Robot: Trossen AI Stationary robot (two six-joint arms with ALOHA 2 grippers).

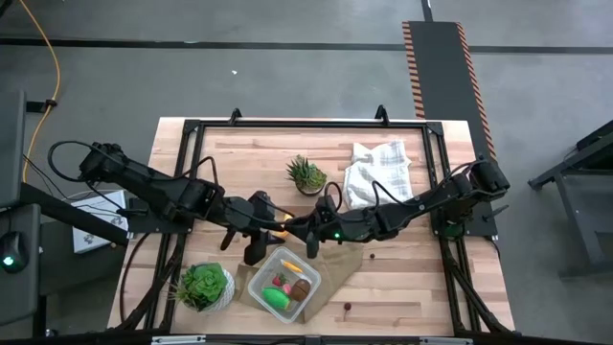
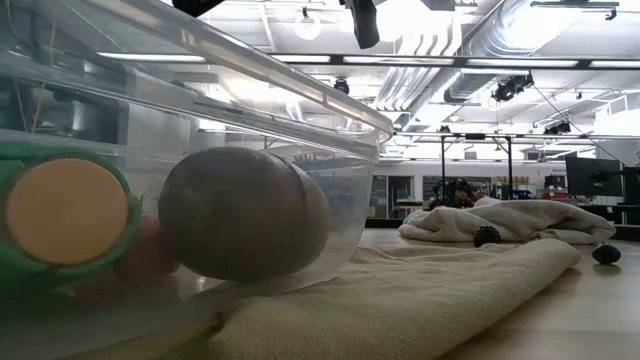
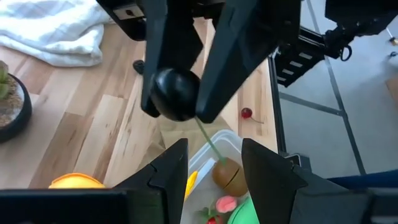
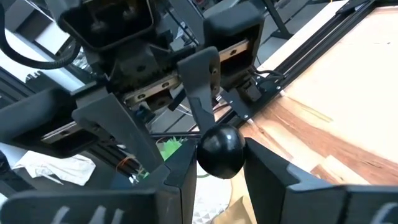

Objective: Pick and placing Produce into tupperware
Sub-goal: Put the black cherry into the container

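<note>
The clear tupperware (image 1: 284, 286) stands near the table's near edge and holds a brown kiwi (image 3: 227, 176), a red strawberry (image 3: 224, 204) and a green piece (image 2: 65, 210). My right gripper (image 1: 312, 243) hovers over the box's far rim, shut on a small black ball with a thin green stem (image 3: 176, 93). My left gripper (image 1: 254, 249) is open just left of it, level with the box's far left corner, and holds nothing. A yellow-orange piece (image 1: 284, 222) lies on the table between the two arms. My right gripper pinches the black ball (image 4: 221, 151) between its two fingertips (image 4: 181, 167), coming slanting down from the table's right. The ball is lifted clear above the tupperware, and its green stem (image 3: 208, 140) hangs down toward the kiwi.
A flat brown cloth (image 1: 335, 261) lies under the box. A spiky potted plant (image 1: 306, 174) and a white cloth (image 1: 376, 170) sit toward the far edge, and a leafy plant in a white pot (image 1: 204, 286) is left of the box. A small red cherry (image 1: 347, 308) lies near the box's right.
</note>
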